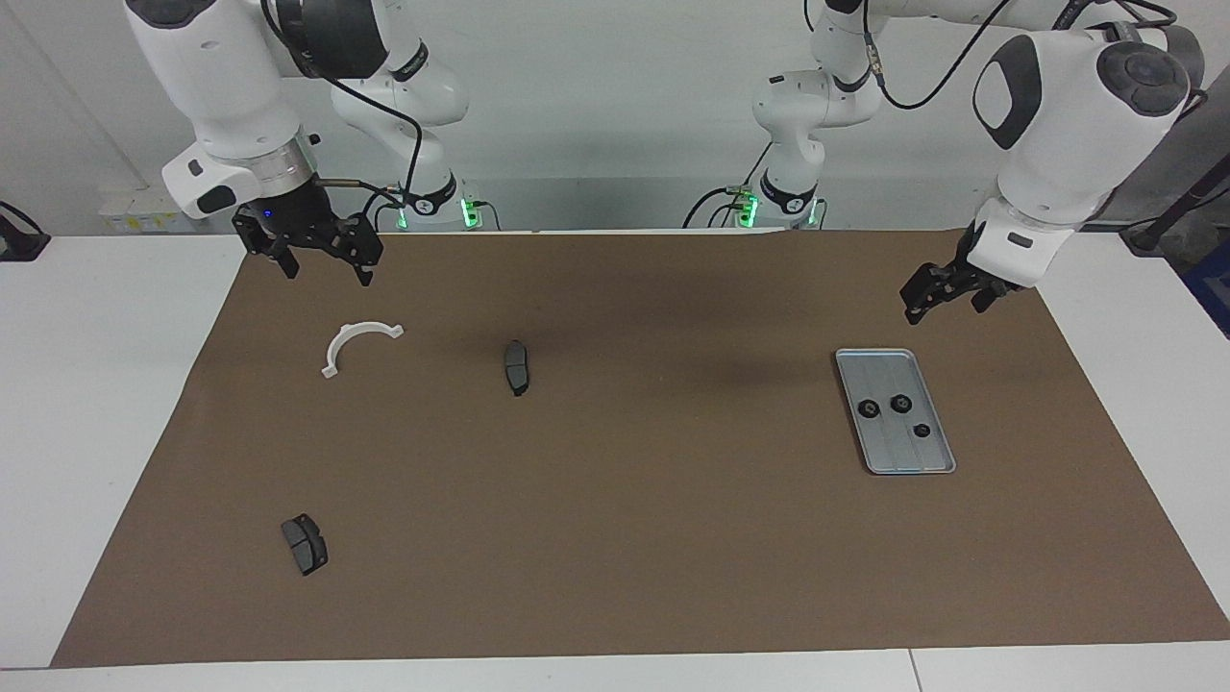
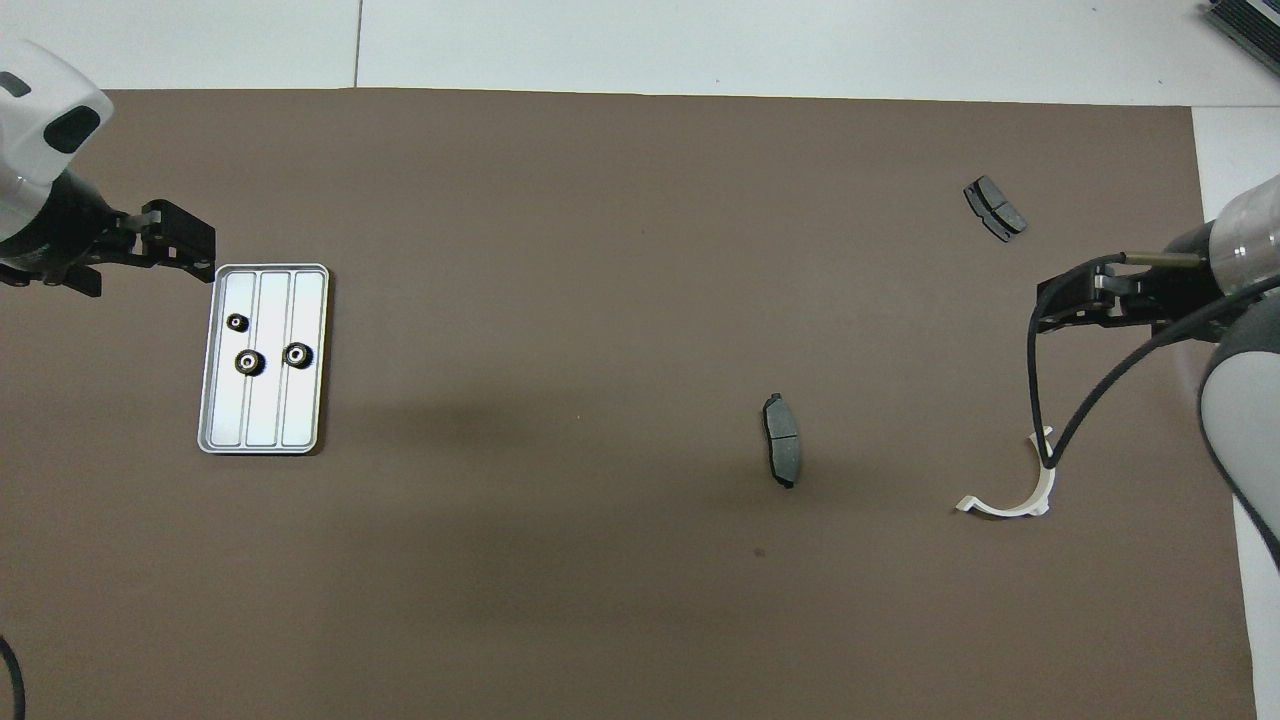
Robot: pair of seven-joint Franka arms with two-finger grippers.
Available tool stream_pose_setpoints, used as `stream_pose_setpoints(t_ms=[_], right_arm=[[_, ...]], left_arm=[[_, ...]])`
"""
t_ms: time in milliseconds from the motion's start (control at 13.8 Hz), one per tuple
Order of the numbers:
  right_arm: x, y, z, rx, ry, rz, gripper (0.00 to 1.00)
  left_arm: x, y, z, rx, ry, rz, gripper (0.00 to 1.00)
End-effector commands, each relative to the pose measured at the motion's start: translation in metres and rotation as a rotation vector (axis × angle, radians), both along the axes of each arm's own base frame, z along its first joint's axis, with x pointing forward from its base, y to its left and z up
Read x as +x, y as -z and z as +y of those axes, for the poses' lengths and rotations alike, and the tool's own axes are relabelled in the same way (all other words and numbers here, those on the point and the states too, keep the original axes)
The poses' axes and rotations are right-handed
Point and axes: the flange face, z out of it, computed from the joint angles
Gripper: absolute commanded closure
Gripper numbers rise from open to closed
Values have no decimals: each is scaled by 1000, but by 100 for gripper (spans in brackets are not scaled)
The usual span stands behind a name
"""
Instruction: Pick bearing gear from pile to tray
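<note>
1. The left gripper [image 1: 921, 300] hangs in the air at the upper part of the facing view, at the left arm's end of the bench. Its fingers are spread and it carries nothing. The right gripper [image 1: 327, 274] waits at the same height of the frame at the right arm's end, also spread and empty.
2. The white half-ring [image 1: 348, 333] lies just below the right gripper in the frame. A descent there would probably catch this part, which is not a gear.
3. The dark curved pad [image 1: 516, 366] sits near the frame's centre. It could likewise be mistaken for a target, since no loose ring shows on the brown mat.
4. The tray [image 1: 879, 370] lies below the left gripper in the frame, well apart from it. The three black rings [image 1: 900, 403] rest on its ribbed floor near the middle. They look settled, so the task seems close to done.
5. Should the left gripper come down again over the tray, it could knock the rim and slide the light tray. It could also flick a ring out over the low edge.
6. The second pad [image 1: 304, 544] lies low in the frame, farthest from the robots, and is the least likely to be disturbed.
</note>
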Motion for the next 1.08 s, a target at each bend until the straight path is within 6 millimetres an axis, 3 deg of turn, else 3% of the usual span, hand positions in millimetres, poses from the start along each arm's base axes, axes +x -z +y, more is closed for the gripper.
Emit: stream_pose_setpoints(t_ms=[0,506,795,1012], right_arm=[[-7,-1,-3,9,-15,-11,0],[-4,-4,-4,9,-20,-21,0],[-17,-14,-10,-11,-4,-12,0],[-22,-6,-13,-13,8,2,0]], left_arm=[[1,-18,7,10,89,29,0],[1,-28,4,-1,99,-45,0],[-5,-13,2,4,109,-72,0],[-14,2,-2,9,119,-64,0]])
